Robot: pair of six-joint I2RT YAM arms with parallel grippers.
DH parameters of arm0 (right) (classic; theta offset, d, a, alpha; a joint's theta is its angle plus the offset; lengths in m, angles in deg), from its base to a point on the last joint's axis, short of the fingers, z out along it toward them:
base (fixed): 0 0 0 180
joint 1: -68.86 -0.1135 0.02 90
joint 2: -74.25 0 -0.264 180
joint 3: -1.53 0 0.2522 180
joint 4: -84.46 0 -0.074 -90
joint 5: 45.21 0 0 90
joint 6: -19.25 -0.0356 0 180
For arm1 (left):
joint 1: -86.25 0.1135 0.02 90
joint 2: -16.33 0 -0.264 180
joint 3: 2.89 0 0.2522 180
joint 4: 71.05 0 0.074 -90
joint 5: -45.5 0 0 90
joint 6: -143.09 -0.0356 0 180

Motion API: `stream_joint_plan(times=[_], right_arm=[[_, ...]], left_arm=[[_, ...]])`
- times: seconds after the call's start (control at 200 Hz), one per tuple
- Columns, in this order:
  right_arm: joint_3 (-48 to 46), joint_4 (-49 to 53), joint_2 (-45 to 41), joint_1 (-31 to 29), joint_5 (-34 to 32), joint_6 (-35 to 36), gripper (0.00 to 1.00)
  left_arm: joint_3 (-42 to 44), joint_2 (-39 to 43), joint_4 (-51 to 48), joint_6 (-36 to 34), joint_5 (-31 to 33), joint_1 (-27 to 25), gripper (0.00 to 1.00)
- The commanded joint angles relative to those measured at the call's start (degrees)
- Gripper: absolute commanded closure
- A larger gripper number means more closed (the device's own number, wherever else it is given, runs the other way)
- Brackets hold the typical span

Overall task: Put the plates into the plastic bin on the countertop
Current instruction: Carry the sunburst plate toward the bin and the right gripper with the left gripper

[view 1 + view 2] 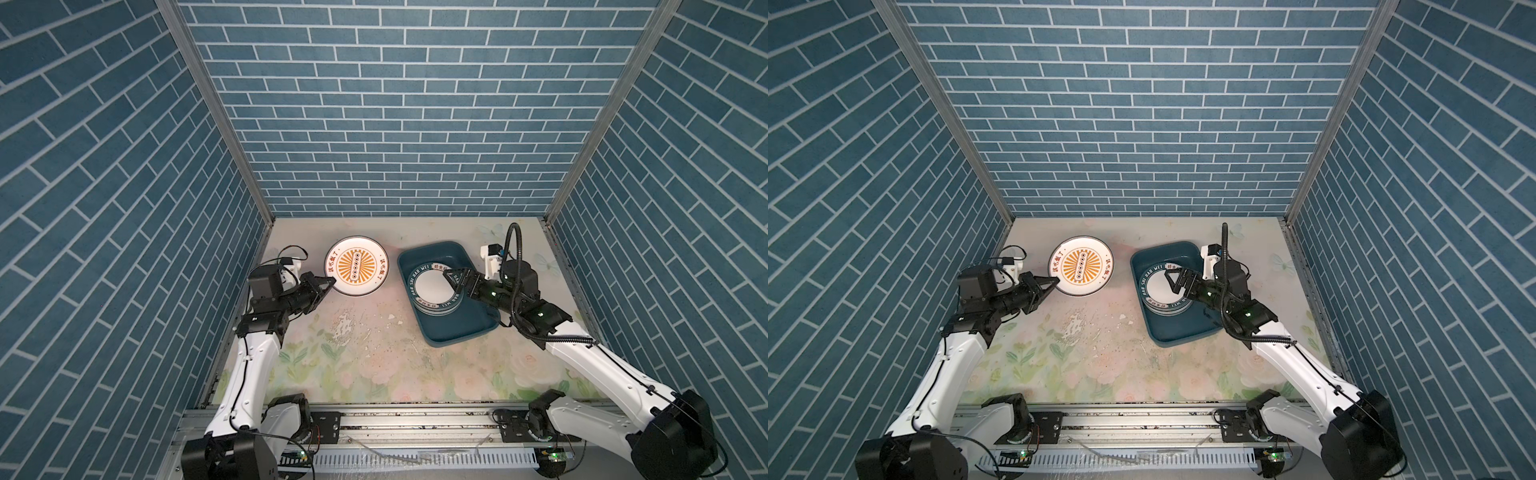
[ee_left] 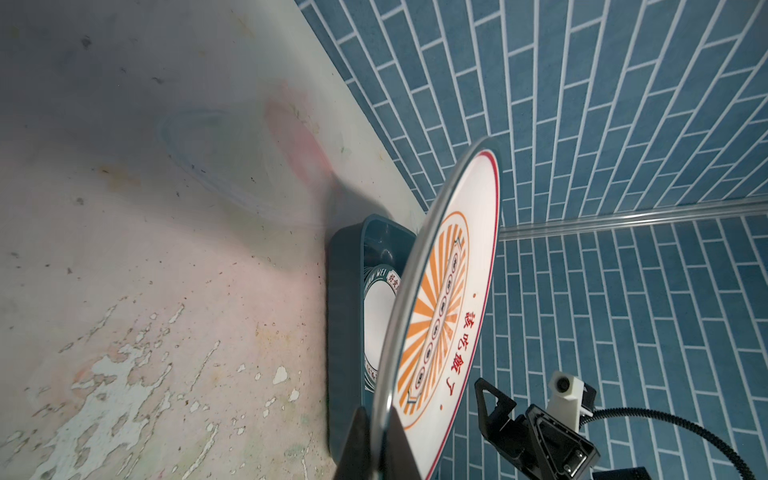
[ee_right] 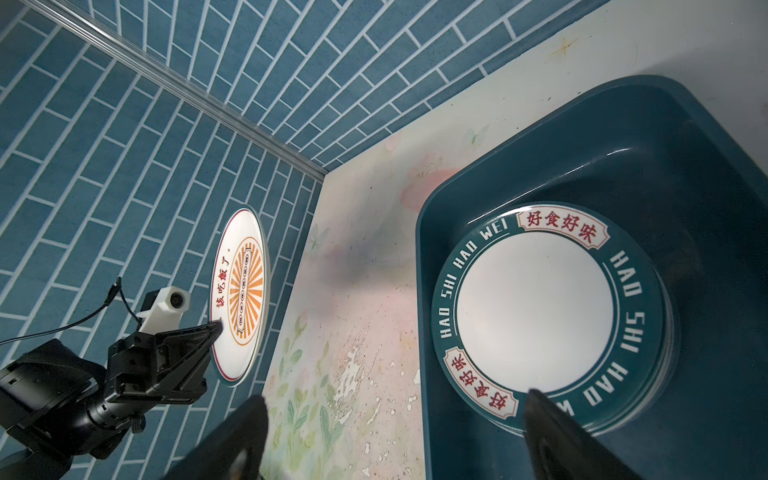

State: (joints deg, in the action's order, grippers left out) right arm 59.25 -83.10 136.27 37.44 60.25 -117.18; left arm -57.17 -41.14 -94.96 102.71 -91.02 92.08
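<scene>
The left claw (image 1: 329, 283), shut tight on the rim of the sunburst plate (image 1: 356, 271), held it off the worktop (image 1: 374, 353) for carrying; the right claw (image 1: 453, 281) gaped empty above the stack (image 1: 430, 286) in the bin (image 1: 440, 341).

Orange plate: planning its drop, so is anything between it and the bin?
Between the orange plate and the bin the countertop shows nothing, but the open right hand hangs over the stacked plates inside it.

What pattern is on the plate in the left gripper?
Plate: orange sunburst, red lettering; best in left wrist view.
</scene>
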Motion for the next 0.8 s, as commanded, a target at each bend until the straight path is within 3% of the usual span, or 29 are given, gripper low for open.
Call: stream_joint_plan(times=[0.0, 0.385, 0.795], right_arm=[[0.68, 0.18, -0.91, -0.22, 1.14, 1.26, 0.06], [1.62, -1.01, 2.28, -0.22, 3.45, 1.02, 0.10], [1.48, -2.90, 4.17, -0.22, 4.49, -0.65, 0.23]], left_arm=[[-2.35, -1.44, 3.24, -0.77, 2.09, -4.51, 1.00], [-6.18, -10.08, 5.92, -2.52, 5.20, -19.90, 1.00], [-10.31, -17.94, 11.44, -1.99, 4.09, -28.25, 1.00]])
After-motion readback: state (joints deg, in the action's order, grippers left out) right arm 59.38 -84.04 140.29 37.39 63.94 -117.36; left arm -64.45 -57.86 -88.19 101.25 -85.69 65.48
